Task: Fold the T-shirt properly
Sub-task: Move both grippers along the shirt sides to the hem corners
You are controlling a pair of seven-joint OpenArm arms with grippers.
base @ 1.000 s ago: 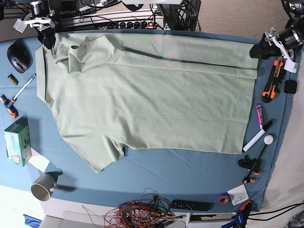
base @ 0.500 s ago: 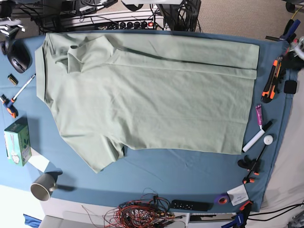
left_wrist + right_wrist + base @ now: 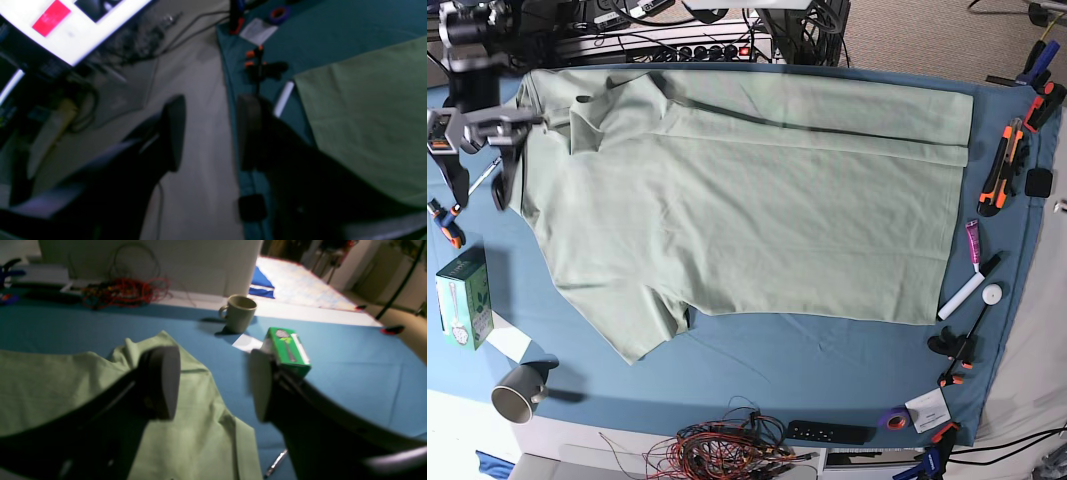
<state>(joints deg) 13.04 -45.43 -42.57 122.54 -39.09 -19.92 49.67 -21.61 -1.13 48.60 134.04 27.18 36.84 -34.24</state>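
The pale sage-green T-shirt (image 3: 747, 200) lies flat on the teal tablecloth (image 3: 827, 350), collar (image 3: 577, 120) at the left, and its far edge is folded over in a strip. One sleeve (image 3: 637, 325) sticks out at the front left. My right gripper (image 3: 477, 188) hovers over the shirt's left edge, open and empty. In the right wrist view the sleeve is beyond this gripper (image 3: 213, 383). My left gripper (image 3: 210, 133) is open and empty beside the table's right edge, with the shirt's hem (image 3: 367, 116) to its right. It is out of the base view.
A mug (image 3: 519, 390), a green box (image 3: 464, 298) and pens lie along the left. Clamps (image 3: 957, 350), a white marker (image 3: 962, 295), cutters (image 3: 999, 170) and purple tape (image 3: 894, 420) line the right edge. Red wires (image 3: 727, 450) and a remote (image 3: 827, 432) lie at the front.
Both arms left the shirt's far corners. The right arm has come back in over the shirt's left edge. The left arm has gone out of the base view to the right.
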